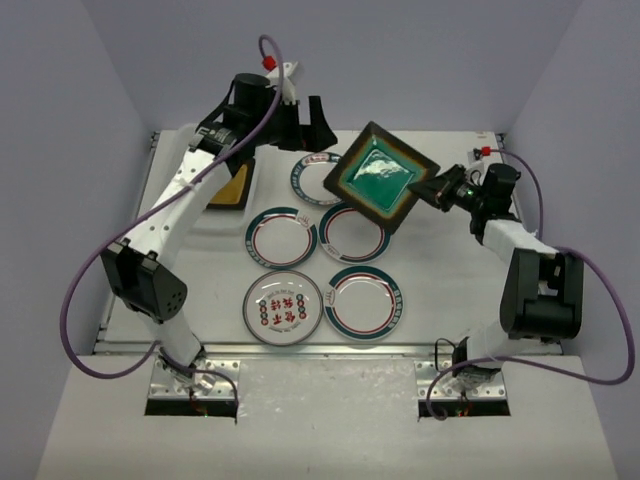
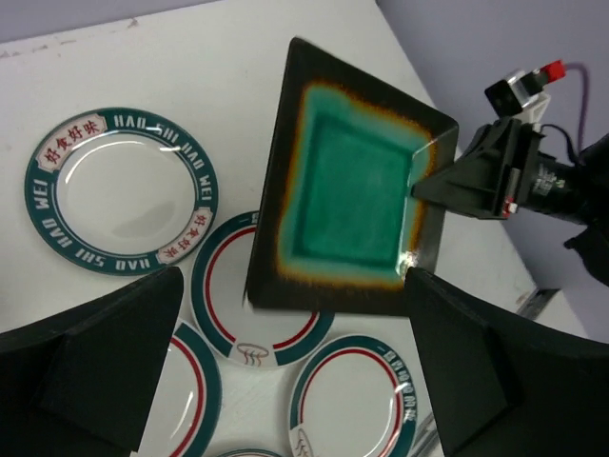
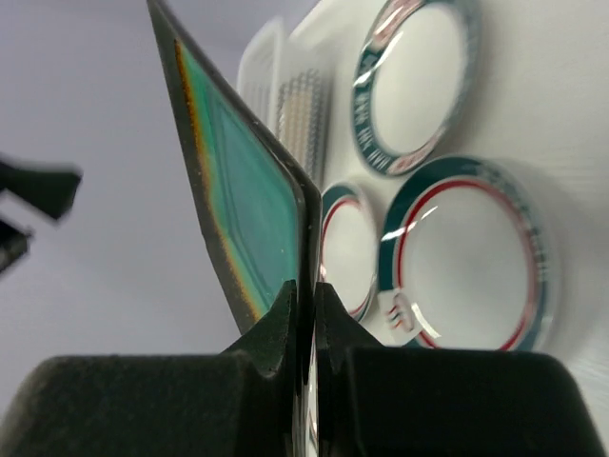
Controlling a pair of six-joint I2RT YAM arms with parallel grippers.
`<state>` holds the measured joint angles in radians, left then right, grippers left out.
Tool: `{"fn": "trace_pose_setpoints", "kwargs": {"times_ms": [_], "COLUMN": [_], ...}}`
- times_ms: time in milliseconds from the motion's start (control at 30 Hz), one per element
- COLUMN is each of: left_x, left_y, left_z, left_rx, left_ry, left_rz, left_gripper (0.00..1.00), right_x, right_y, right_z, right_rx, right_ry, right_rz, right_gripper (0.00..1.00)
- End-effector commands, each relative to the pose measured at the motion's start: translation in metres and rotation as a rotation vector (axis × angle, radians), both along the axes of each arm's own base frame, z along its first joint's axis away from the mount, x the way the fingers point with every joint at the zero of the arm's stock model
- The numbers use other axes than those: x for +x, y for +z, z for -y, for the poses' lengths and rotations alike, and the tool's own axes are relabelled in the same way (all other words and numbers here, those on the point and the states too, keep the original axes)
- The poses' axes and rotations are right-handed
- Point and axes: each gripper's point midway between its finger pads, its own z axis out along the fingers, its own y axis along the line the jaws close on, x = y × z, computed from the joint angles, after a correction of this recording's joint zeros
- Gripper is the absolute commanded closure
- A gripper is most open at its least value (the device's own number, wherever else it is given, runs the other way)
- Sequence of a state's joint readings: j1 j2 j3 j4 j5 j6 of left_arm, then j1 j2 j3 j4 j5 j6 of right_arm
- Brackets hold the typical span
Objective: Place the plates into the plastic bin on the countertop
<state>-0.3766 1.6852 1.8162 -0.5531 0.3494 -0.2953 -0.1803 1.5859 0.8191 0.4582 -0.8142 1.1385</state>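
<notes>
Top external view: the square teal plate [image 1: 381,177] hangs tilted in the air over the far middle of the countertop [image 1: 440,290], pinched at its right edge by my right gripper [image 1: 432,188]. The right wrist view shows both fingers clamped thin on the dark rim, one on each face. Under and around the raised plate lie five round plates [image 1: 281,238] flat on the countertop: one far, two in a middle row, two near. The teal plate overhangs the far one and the right one of the middle row. My left gripper [image 1: 305,125] hovers at the far edge, just left of the teal plate, jaws spread wide and holding nothing. The bin [image 1: 228,215] sits at far left, partly under my left arm, with an amber plate [image 1: 237,188] inside it.
</notes>
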Motion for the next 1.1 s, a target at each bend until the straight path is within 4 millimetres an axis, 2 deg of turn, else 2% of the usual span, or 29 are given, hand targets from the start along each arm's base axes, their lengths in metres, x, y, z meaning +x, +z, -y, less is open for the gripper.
{"fn": "trace_pose_setpoints", "kwargs": {"times_ms": [0, 33, 100, 133, 167, 267, 333, 400, 433, 467, 500, 567, 600, 767, 800, 867, 900, 933, 967, 1033, 1067], "left_x": [-0.012, -0.015, -0.031, -0.047, -0.048, -0.053, -0.059, -0.068, -0.074, -0.079, -0.080, -0.079, -0.076, -0.072, -0.070, -0.067, -0.067, -0.065, -0.063, -0.050, -0.048], "left_y": [-0.033, -0.036, -0.042, -0.048, -0.048, -0.061, -0.056, -0.047, -0.043, -0.039, -0.038, -0.036, -0.037, -0.030, -0.027, -0.024, -0.027, -0.022, -0.019, -0.013, -0.005], "left_z": [0.003, 0.004, 0.021, 0.029, 0.031, 0.019, 0.019, 0.025, 0.027, 0.030, 0.030, 0.030, 0.028, 0.030, 0.028, 0.022, 0.013, -0.003, -0.018, -0.048, -0.065], "left_rx": [0.301, 0.299, 0.250, 0.212, 0.191, 0.219, 0.199, 0.147, 0.122, 0.086, 0.076, 0.061, 0.063, 0.025, 0.012, -0.021, -0.067, -0.170, -0.238, -0.302, -0.318], "left_ry": [-0.037, -0.042, -0.103, -0.149, -0.151, -0.091, -0.100, -0.135, -0.156, -0.172, -0.173, -0.155, -0.135, -0.120, -0.121, -0.134, -0.159, -0.198, -0.214, -0.180, -0.189], "left_rz": [-0.032, -0.041, -0.046, -0.068, -0.060, -0.100, -0.094, -0.077, -0.075, -0.068, -0.069, -0.062, -0.056, -0.029, -0.018, -0.003, -0.027, -0.048, -0.059, -0.045, -0.023], "left_gripper": [0.00, 0.00, 0.00, 0.00, 0.00, 0.02, 0.06, 0.18, 0.31, 0.50, 0.61, 0.94, 0.99, 1.00, 1.00, 1.00, 1.00, 1.00, 1.00, 1.00, 1.00], "right_x": [-0.052, -0.054, -0.060, -0.061, -0.064, -0.076, -0.082, -0.083, -0.083, -0.083, -0.082, -0.082, -0.083, -0.083, -0.081, -0.078, -0.077, -0.075, -0.071, -0.069, -0.066], "right_y": [0.067, 0.068, 0.070, 0.070, 0.071, 0.081, 0.085, 0.093, 0.095, 0.099, 0.100, 0.102, 0.103, 0.095, 0.094, 0.093, 0.093, 0.094, 0.095, 0.098, 0.100], "right_z": [-0.051, -0.052, -0.056, -0.057, -0.060, -0.067, -0.071, -0.074, -0.074, -0.075, -0.076, -0.080, -0.082, -0.092, -0.092, -0.092, -0.092, -0.092, -0.092, -0.093, -0.092], "right_rx": [-0.056, -0.052, -0.032, -0.024, -0.015, 0.022, 0.048, 0.063, 0.064, 0.078, 0.080, 0.082, 0.083, 0.099, 0.101, 0.104, 0.111, 0.126, 0.136, 0.161, 0.167], "right_ry": [0.325, 0.333, 0.370, 0.378, 0.391, 0.458, 0.485, 0.494, 0.495, 0.493, 0.492, 0.508, 0.515, 0.551, 0.551, 0.552, 0.554, 0.555, 0.558, 0.566, 0.570], "right_rz": [0.272, 0.275, 0.290, 0.303, 0.311, 0.372, 0.371, 0.399, 0.413, 0.412, 0.415, 0.424, 0.424, 0.396, 0.392, 0.392, 0.389, 0.375, 0.379, 0.364, 0.384], "right_gripper": [1.00, 1.00, 1.00, 1.00, 1.00, 1.00, 1.00, 1.00, 1.00, 1.00, 1.00, 1.00, 1.00, 1.00, 0.94, 0.75, 0.63, 0.50, 0.44, 0.41, 0.29]}}
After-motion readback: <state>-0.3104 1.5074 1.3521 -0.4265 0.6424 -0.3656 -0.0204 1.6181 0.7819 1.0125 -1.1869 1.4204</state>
